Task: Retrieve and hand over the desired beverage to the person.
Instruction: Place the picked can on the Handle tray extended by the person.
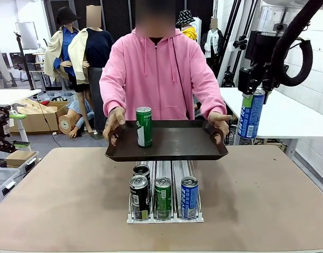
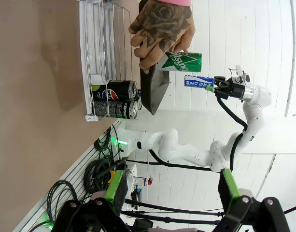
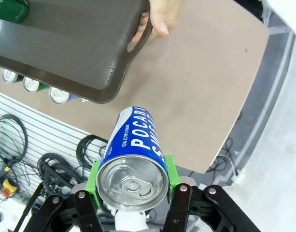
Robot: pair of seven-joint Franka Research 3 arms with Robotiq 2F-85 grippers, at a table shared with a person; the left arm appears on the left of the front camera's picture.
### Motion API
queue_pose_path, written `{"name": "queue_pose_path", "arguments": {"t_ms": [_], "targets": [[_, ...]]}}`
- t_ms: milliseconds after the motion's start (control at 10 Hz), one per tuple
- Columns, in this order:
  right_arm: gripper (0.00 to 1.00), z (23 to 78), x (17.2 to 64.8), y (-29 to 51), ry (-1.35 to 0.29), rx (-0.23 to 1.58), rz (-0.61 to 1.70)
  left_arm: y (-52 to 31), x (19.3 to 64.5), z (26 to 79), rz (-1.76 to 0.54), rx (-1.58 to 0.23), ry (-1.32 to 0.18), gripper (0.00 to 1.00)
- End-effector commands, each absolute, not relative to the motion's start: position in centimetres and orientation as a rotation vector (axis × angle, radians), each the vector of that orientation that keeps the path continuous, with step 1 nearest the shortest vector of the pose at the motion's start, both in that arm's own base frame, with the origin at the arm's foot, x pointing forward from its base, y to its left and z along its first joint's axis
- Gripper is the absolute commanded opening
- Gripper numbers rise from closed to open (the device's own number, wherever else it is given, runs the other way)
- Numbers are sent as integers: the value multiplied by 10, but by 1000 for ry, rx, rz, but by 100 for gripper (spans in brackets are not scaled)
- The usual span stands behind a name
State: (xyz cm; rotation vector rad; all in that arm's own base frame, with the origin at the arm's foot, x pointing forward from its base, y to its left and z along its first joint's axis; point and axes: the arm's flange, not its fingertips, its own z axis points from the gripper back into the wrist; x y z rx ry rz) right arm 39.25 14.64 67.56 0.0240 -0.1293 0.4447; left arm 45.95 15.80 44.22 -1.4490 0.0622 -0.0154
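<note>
Handover stage, seen from across the counter (image 1: 56,200). My right gripper (image 1: 256,87) was closed on a tall blue can (image 1: 251,113), clamped near its top rim with the body hanging upright below, held in the air to the right of the tray (image 1: 166,145) and higher than it. In the right wrist view the green pads (image 3: 169,169) sat on opposite sides of the wall just under the lid. My left gripper (image 2: 169,191) stood fully open and empty, well back from the work.

The person (image 1: 158,74) held the dark tray by both handles above the can rack (image 1: 165,203); one green can (image 1: 144,126) already stood on it.

I judged the blue can stiff along its axis but thin-walled, smooth and likely slippery if damp; full, it would carry noticeable weight. A grip high on the cylinder, as here, left the base free for setting down; too hard a squeeze at mid-height would risk denting it.
</note>
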Motion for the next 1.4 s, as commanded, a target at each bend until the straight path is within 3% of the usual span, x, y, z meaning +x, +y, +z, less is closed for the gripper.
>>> {"name": "queue_pose_path", "arguments": {"t_ms": [0,600,1300], "targets": [[0,684,395,156,-115,32,437,158,460,443,-3,-1448,54,100],[0,692,402,227,-119,61,568,158,460,443,-3,-1448,54,100],[0,657,455,292,-166,43,746,158,460,443,-3,-1448,54,100]]}}
